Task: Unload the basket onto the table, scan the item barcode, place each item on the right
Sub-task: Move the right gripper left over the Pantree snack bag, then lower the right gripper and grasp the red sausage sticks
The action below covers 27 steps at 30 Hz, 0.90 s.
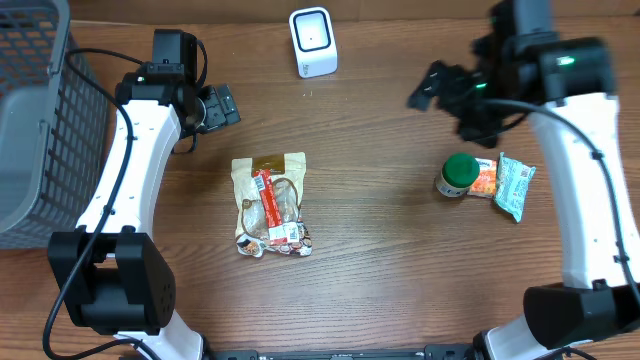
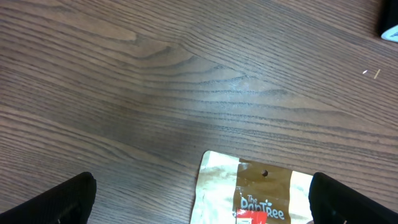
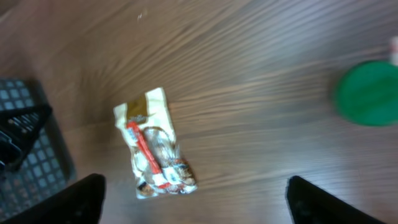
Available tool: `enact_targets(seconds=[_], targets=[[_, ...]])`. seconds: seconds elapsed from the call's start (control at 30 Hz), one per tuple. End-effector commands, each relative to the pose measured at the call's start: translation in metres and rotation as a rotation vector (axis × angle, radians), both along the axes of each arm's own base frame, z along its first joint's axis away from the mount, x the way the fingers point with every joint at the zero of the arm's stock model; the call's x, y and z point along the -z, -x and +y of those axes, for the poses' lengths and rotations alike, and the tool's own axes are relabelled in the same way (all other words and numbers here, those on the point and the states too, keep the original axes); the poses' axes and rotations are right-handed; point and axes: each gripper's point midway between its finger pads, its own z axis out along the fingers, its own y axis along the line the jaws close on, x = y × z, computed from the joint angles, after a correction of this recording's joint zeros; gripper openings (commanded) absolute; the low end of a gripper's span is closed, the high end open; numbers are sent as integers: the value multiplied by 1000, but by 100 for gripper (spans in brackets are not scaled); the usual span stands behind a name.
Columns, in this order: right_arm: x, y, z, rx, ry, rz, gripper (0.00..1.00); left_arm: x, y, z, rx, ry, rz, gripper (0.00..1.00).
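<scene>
Overhead: The scanner (image 1: 313,42) stands at the middle of the far edge of the tabletop (image 1: 380,280). A bag (image 1: 270,205) lies flat left of centre. A jar (image 1: 459,173) and a packet (image 1: 515,185) lie touching near the right edge. A basket (image 1: 30,120) sits at the far left corner. The left gripper (image 1: 215,107) hovers beyond the bag and the right gripper (image 1: 440,90) beyond the jar.

Left wrist: The fingers (image 2: 62,199) are spread wide with nothing held. Only the bag's top edge shows; the rest is cut off.

Right wrist: The fingers (image 3: 81,199) are likewise wide apart and empty. The view is blurred and the print on the items is unreadable.

Risk: No barcode is visible on any item but the bag, so a code may face down and be presented wrongly. The flat, limp bag could slip from a pinch. Which item is intended cannot be told.
</scene>
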Motion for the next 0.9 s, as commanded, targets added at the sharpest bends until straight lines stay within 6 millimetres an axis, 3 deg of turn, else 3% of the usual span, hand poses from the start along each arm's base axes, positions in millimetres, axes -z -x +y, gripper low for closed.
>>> enact_targets(seconds=[0.0, 0.3, 0.37, 0.43, 0.47, 0.63, 0.77, 0.87], targets=[[22, 10, 43, -62, -30, 36, 84, -14, -4, -2, -3, 9, -37, 99], [79, 38, 162, -314, -93, -60, 65, -14, -4, -2, -2, 9, -37, 100], [86, 49, 183, -369, -108, -84, 67, -14, -4, -2, -2, 9, -37, 100], [89, 61, 195, -407, -111, -86, 81, -14, -4, -2, -3, 9, -37, 100], [88, 63, 202, -421, -114, -103, 78, -14, -4, -2, -3, 9, -37, 99], [78, 65, 229, -467, -141, -192, 38, -14, -4, -2, -2, 9, -37, 100], [75, 68, 241, -482, -119, -250, 20, -14, -4, -2, -2, 9, -37, 100], [78, 70, 245, -477, -63, -286, 16, -14, -4, -2, -2, 9, -37, 100]])
